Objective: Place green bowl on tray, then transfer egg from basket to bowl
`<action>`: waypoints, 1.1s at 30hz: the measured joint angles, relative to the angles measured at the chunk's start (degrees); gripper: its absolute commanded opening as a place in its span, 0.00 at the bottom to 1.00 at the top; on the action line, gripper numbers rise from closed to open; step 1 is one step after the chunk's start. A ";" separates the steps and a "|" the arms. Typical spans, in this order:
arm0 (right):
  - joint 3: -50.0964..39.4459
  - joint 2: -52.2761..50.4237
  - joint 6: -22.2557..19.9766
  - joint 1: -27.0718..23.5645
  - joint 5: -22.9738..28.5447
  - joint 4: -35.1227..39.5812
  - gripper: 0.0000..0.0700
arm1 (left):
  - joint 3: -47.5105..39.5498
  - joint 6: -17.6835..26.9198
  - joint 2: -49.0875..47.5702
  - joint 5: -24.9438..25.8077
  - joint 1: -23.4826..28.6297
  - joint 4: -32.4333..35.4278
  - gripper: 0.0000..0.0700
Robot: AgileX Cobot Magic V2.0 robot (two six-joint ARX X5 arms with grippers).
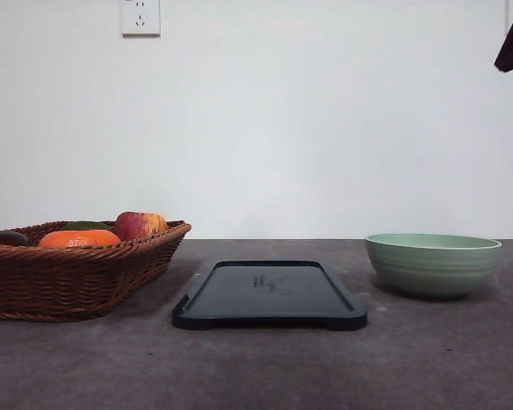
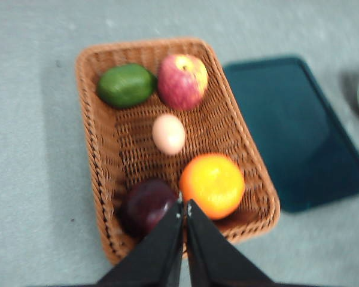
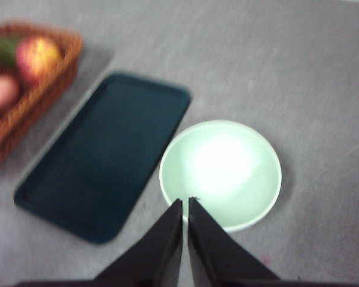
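Right wrist: green bowl (image 3: 221, 173) under tool (image 3: 185, 206)

The grey bench (image 1: 265, 367) carries three things in a row, each apart from the next. The basket (image 1: 68, 278) sits on the robot's left, the tray (image 1: 269, 295) lies flat in the middle, and the green bowl (image 1: 433, 265) stands upright on the right, seemingly empty in the blurred right wrist view.

You're looking at a brown woven wicker basket (image 1: 73, 273), rough and braided at the rim. Right of the basket sits a smooth black tray (image 1: 269, 295) with a slight sheen, then a ridged, glossy green bowl (image 1: 433, 263), all on a matt grey table (image 1: 256, 367).
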 measured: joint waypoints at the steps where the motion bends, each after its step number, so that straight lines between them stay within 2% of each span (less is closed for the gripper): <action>1: 0.00 0.20 -0.76 0.17 0.01 -0.24 0.01 | 0.15 0.82 0.25 0.00 0.00 -0.03 0.00; 2: 0.00 0.26 -1.36 0.20 0.01 -0.25 0.02 | 0.21 1.29 0.30 0.00 0.00 -0.01 0.07; 3: 0.00 0.28 -2.03 0.22 0.01 -0.24 0.06 | 0.24 1.67 0.31 0.00 0.00 0.07 0.18; 5: 0.02 0.27 -3.43 0.25 0.03 -0.21 0.22 | 0.25 2.18 0.31 0.00 0.00 0.43 0.47; 7: 0.02 0.28 -4.55 0.26 0.13 -0.21 0.39 | 0.27 2.55 0.31 0.00 0.00 0.92 0.64; 9: 0.02 0.27 -5.05 0.26 0.25 -0.21 0.44 | 0.27 2.77 0.31 0.01 0.00 1.24 0.62; 14: 0.06 0.32 -5.11 0.26 2.72 -0.21 0.44 | 0.27 2.92 0.31 0.00 0.00 1.35 0.62; 18: 1.91 2.01 -2.89 0.24 4.80 -2.31 0.44 | 0.27 2.92 0.31 0.00 0.00 1.45 0.62; 25: 9.85 10.84 3.13 0.15 4.85 -9.55 0.44 | 0.27 2.92 0.31 0.00 0.00 1.48 0.62; 33: 16.66 22.47 4.76 0.12 9.28 -13.10 0.44 | 0.27 2.71 0.31 0.00 0.00 1.46 0.62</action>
